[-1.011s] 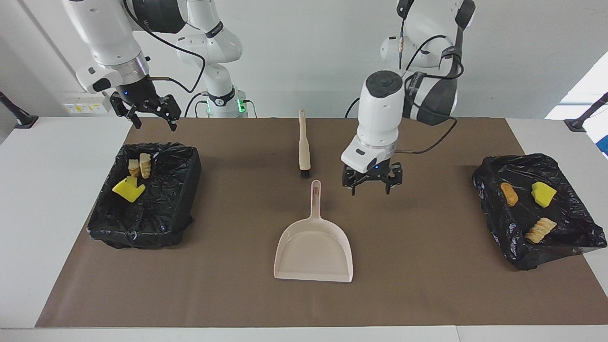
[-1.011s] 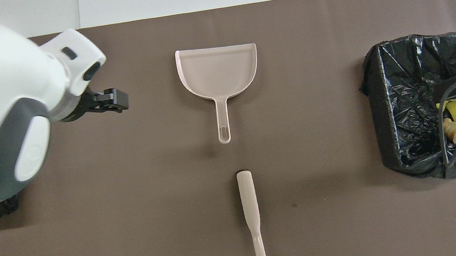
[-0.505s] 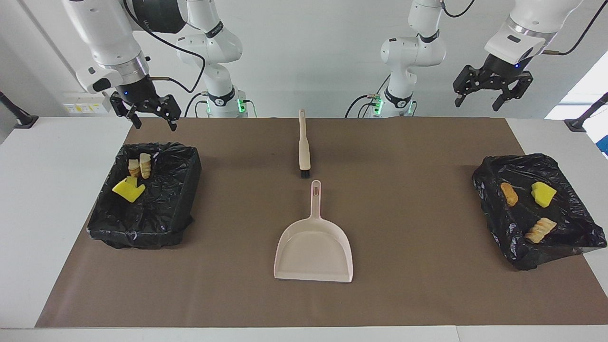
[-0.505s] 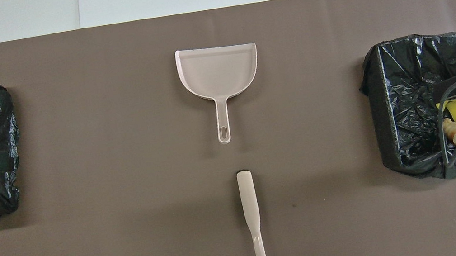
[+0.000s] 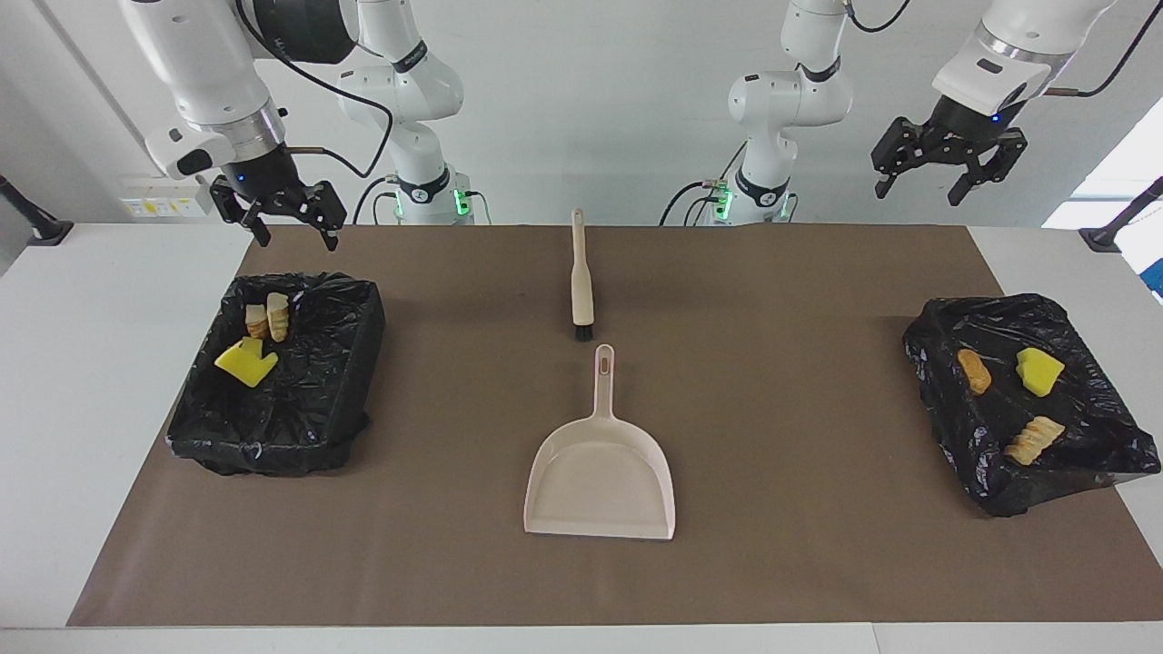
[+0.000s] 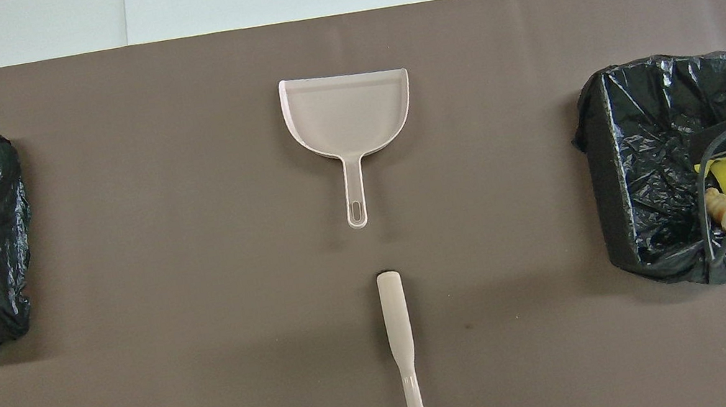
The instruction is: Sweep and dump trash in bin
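**Left arm withdrawn from the dustpan; both tools lie untouched, all visible trash in the bins**

Taken across the facing view from one side to the other.

Right gripper (image 5: pixel 288 213): raised over the right-arm-end bin (image 5: pixel 359 313), fingers spread wide, nothing held. This arm waits, unchanged over the last second.

That black-lined bin holds a yellow sponge chunk (image 5: pixel 245 361) and two striped bread-like lumps (image 5: pixel 268 318).

Centre of the brown mat (image 5: pixel 790 509): the brush (image 5: pixel 580 277) lies flat, bristles pointing at the dustpan (image 5: pixel 601 477), which sits farther from the robots with its handle toward the brush; the two are just apart. The pan is empty.

Left gripper (image 5: pixel 945 162): high over the table's left-arm end, fingers wide open, empty. One second ago it hung somewhat lower and nearer the dustpan; it has since pulled up and away without taking the handle.

Left-arm-end bin (image 5: pixel 931 350): holds an orange lump (image 5: pixel 974 371), a yellow chunk (image 5: pixel 1039 370) and a striped lump (image 5: pixel 1034 440).

Finding: six pieces are visible, all binned; no loose piece shows on the mat. With the tools laid down and both arms retracted, the task appears finished or at its close.
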Controlling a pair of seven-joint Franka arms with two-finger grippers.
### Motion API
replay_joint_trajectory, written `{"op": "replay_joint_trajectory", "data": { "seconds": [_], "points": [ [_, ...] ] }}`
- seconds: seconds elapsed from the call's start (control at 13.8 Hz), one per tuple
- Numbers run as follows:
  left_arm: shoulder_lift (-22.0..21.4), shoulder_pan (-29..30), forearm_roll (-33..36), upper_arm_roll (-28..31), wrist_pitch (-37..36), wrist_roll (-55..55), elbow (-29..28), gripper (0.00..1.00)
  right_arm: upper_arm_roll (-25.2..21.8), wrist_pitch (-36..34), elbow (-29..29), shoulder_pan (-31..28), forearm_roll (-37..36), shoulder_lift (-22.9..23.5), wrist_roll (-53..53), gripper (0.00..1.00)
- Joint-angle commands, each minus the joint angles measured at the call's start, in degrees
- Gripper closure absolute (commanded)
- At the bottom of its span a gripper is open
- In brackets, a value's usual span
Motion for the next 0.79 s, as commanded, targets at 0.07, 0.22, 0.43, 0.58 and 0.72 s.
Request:
{"op": "replay_joint_trajectory", "data": {
  "seconds": [0.07, 0.22, 0.43, 0.58, 0.72],
  "points": [
    [1.83, 1.03, 1.06, -0.79, -1.96, 0.85, 2.82, 0.00, -0.23, -0.72, 0.92, 0.29, -0.03, 0.39, -0.04, 0.00],
    [1.83, 0.33, 1.06, -0.44, -1.69, 0.77, 2.82, 0.00, -0.23, -0.72, 0.92, 0.29, -0.03, 0.39, 0.05, 0.00],
    [1.57, -0.12, 0.98, -0.17, -1.69, 0.50, 2.73, 0.00, -0.23, -0.72, 0.92, 0.29, -0.03, 0.39, -0.04, 0.00],
    [1.48, -0.90, 1.06, -0.08, -1.52, 0.33, 2.73, 0.00, -0.23, -0.72, 0.92, 0.29, -0.03, 0.39, -0.04, 0.00],
    [1.48, -1.60, 1.24, 0.18, -1.43, 0.33, 2.64, 0.00, -0.23, -0.72, 0.92, 0.29, -0.03, 0.39, 0.05, 0.00]
  ]
}}
